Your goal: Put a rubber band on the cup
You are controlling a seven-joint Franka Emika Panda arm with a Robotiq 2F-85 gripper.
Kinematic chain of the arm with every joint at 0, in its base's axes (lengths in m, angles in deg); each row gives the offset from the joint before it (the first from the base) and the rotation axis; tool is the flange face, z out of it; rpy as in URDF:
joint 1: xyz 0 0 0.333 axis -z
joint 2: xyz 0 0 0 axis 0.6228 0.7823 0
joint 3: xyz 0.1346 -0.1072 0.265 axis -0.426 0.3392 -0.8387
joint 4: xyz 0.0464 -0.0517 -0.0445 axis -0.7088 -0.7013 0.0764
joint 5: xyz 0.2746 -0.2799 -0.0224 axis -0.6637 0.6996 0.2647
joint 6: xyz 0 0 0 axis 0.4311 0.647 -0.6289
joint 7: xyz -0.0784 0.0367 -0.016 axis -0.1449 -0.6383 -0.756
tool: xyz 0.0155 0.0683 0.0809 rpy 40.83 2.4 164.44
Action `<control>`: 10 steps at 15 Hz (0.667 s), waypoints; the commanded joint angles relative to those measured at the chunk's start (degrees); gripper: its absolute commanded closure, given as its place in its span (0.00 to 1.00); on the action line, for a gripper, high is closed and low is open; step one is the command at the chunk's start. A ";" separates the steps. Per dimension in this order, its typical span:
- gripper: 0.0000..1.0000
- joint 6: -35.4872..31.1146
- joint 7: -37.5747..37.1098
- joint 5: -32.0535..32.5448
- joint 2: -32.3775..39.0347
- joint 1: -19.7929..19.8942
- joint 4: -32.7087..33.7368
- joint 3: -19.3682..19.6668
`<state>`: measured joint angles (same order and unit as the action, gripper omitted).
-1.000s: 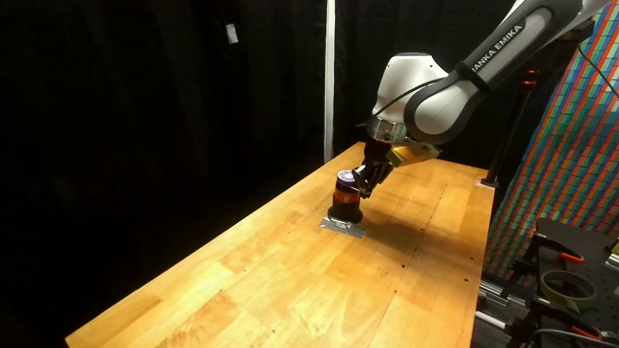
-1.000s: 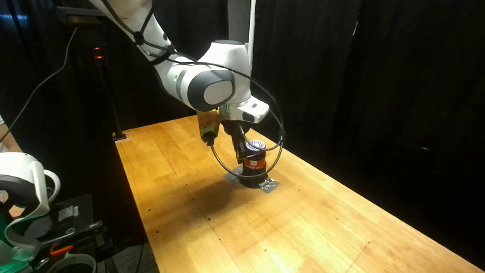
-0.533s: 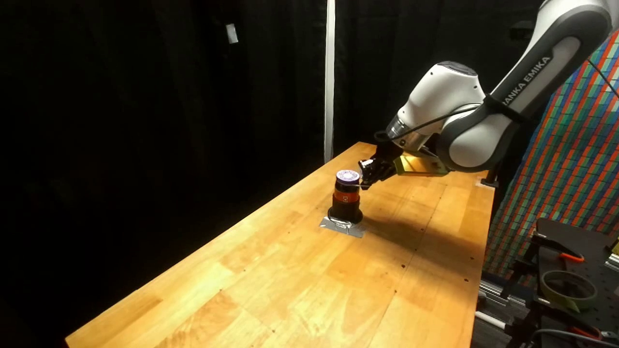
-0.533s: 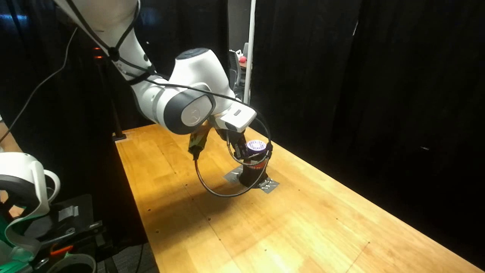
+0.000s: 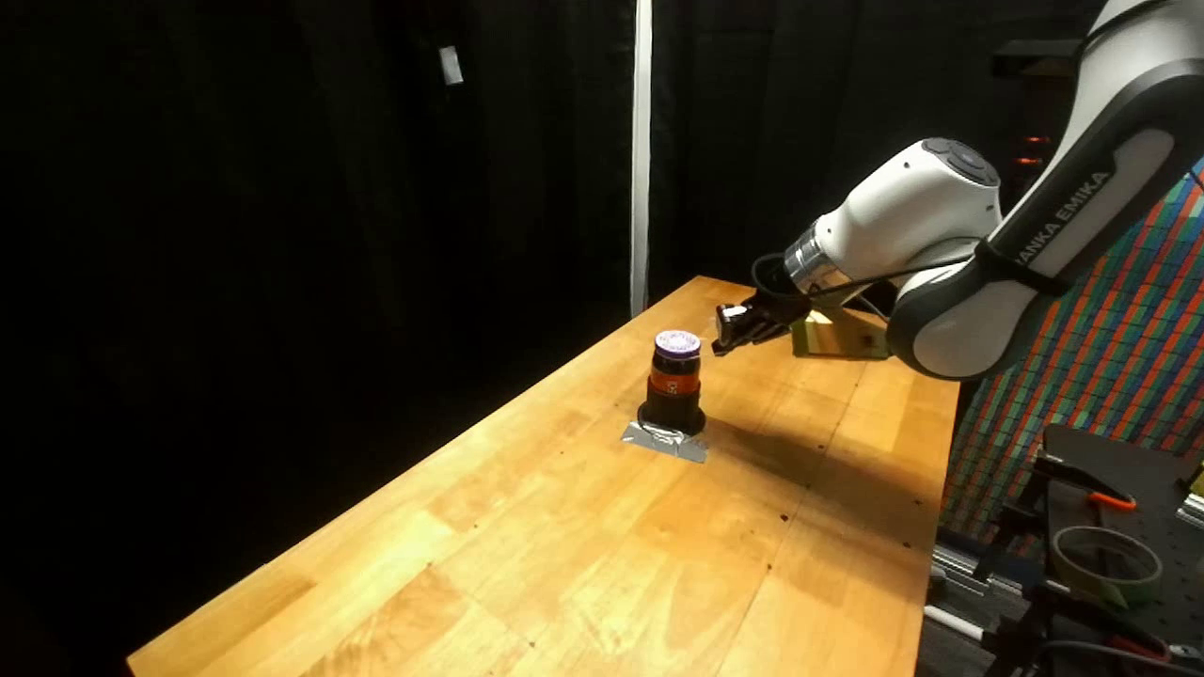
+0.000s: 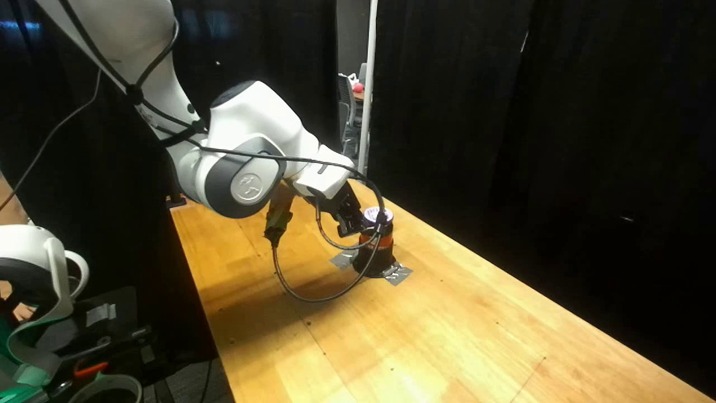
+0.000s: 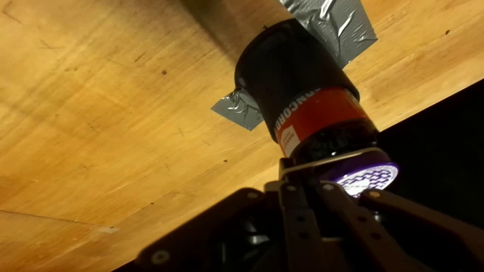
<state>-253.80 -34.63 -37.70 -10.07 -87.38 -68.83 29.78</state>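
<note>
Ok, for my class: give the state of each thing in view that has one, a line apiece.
Jar: upright, seated in a black sleeve
Purple lid: on the jar
Gripper: shut or nearly, holding the rubber band
Rubber band: taut between gripper and lid, far side hidden
Duct tape: stuck down, wrinkled
Arm cable: hanging in a loop
Tape roll: lying flat

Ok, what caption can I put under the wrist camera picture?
Rubber band stretched between the gripper and a purple-lidded jar.
</note>
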 commanded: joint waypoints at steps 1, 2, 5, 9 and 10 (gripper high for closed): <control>0.93 -6.28 0.63 -1.51 -0.12 -4.16 -4.19 1.51; 0.94 -7.69 0.68 -1.73 0.05 -4.98 -4.84 1.62; 0.93 -13.68 0.73 -3.43 1.81 -6.61 -6.23 2.14; 0.93 -22.01 0.66 -8.14 4.90 -8.08 -7.25 1.75; 0.93 -24.00 0.79 -9.67 5.73 -8.59 -7.40 1.72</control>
<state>-270.84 -34.55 -42.84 -6.54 -92.87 -74.16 30.26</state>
